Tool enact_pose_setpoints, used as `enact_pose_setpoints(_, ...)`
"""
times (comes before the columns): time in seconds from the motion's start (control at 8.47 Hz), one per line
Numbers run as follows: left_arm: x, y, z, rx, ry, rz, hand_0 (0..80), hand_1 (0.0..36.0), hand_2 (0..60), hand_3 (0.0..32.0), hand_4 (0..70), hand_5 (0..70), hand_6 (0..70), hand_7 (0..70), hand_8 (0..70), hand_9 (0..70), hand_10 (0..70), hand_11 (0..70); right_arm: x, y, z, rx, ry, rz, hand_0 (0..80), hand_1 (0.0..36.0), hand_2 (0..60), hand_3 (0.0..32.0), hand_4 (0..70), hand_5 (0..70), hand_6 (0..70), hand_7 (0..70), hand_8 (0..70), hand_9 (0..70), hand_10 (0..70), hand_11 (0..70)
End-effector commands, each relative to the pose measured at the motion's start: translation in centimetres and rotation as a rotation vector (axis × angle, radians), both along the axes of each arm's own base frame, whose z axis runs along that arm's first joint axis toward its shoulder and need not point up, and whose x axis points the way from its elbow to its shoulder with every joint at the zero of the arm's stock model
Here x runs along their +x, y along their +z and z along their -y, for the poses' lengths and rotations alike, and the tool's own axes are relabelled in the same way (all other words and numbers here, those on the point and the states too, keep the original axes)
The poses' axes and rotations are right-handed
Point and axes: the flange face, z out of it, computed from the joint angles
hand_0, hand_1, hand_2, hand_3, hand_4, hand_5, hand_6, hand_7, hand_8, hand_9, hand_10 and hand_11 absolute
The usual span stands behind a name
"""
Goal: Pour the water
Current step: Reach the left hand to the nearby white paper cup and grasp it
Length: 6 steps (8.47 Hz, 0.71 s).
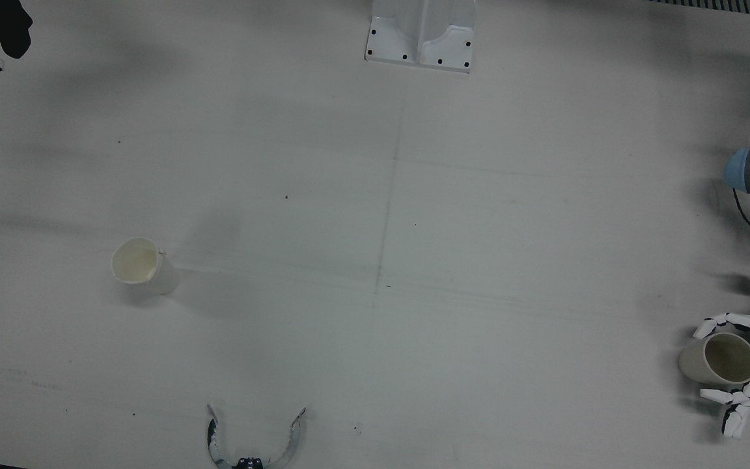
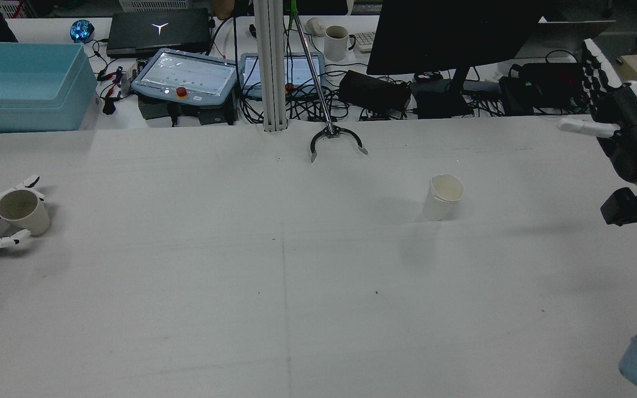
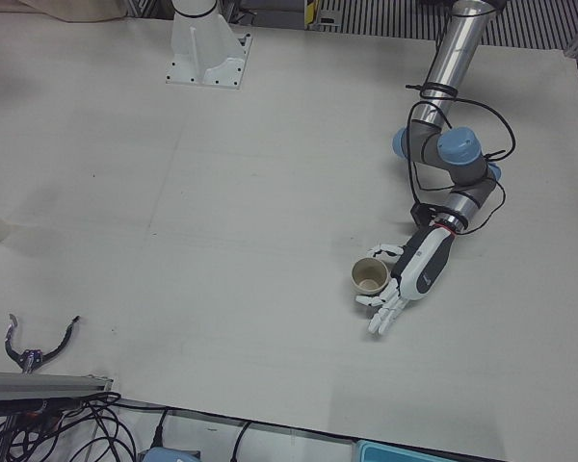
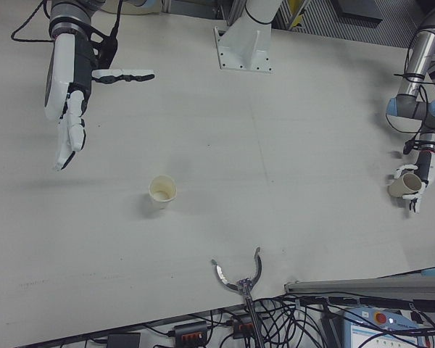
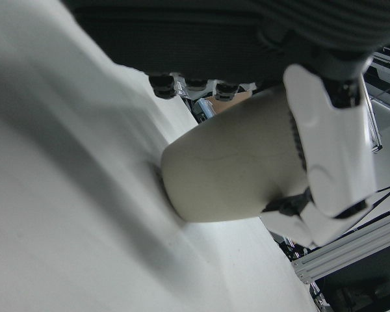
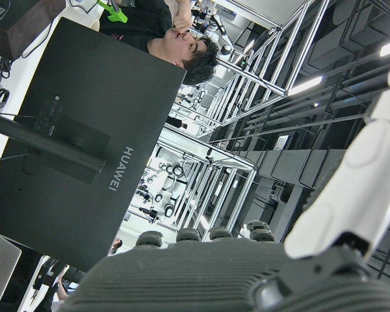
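Left hand [image 3: 405,284]: low at the desk [image 1: 375,293] edge, palm side-on, fingers curled round a tan cup [image 3: 369,276] that stands upright on the desk, rim up. Right hand [image 4: 69,94]: raised well above the far corner, holding nothing, fingers straight and pointing out level, thumb stuck out sideways. White cup [image 1: 144,265]: upright on the desk, alone, well apart from both hands. Grabber claw [image 1: 254,443]: at the operators' edge

two paper cups [image 1: 144,265] [image 1: 720,359], one grabber tool [image 1: 254,443]
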Motion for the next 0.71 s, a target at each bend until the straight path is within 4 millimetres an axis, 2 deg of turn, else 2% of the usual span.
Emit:
enact_pose_setpoints(0.0, -0.1, -0.2, 0.1, -0.006, -0.007, -0.004, 46.9, 21.3, 49.8, 0.0, 34.9, 57.2, 5.9, 8.9, 0.1, 0.3, 5.2, 8.6, -0.1, 0.3, 0.1, -0.005, 0.0, -0.004, 42.9, 10.3, 4.2, 3.6, 0.0, 7.1, 0.0, 0.0, 0.0, 0.0, 0.0, 0.0)
enact_pose_setpoints(0.12, -0.2, -0.3, 0.1, -0.004, -0.008, -0.007, 47.8, 15.8, 29.6, 0.0, 42.2, 69.0, 9.4, 13.8, 0.8, 1.3, 6.7, 10.4, 0.0, 0.4, 0.1, -0.007, 0.001, -0.005, 42.8, 10.3, 4.2, 4.0, 0.0, 7.1, 0.0, 0.0, 0.0, 0.0, 0.0, 0.0)
enact_pose_setpoints(0.35, -0.6, 0.0, -0.1, -0.056, -0.017, -0.05, 48.7, 13.4, 21.4, 0.0, 43.3, 70.0, 19.4, 30.8, 4.8, 9.7, 9.1, 13.9, -0.1, 0.3, 0.1, -0.005, 0.001, -0.004, 42.7, 10.1, 3.6, 4.4, 0.0, 7.1, 0.0, 0.0, 0.0, 0.0, 0.0, 0.0)
enact_pose_setpoints(0.47, -1.0, 0.0, -0.1, -0.083, -0.018, -0.099, 48.3, 12.6, 21.4, 0.0, 44.0, 70.0, 22.6, 35.9, 6.9, 12.7, 10.1, 15.2, -0.2, 0.2, 0.2, -0.004, 0.0, -0.001, 42.7, 10.1, 3.7, 4.4, 0.0, 7.2, 0.0, 0.0, 0.0, 0.0, 0.0, 0.0)
enact_pose_setpoints(0.59, -1.8, -0.6, 0.3, -0.083, -0.038, -0.137, 47.3, 11.0, 24.4, 0.0, 45.4, 70.0, 31.3, 47.9, 12.0, 19.9, 13.6, 20.2, -0.2, 0.2, 0.2, -0.004, -0.002, -0.001, 42.5, 10.0, 3.7, 4.2, 0.0, 7.6, 0.0, 0.0, 0.0, 0.0, 0.0, 0.0)
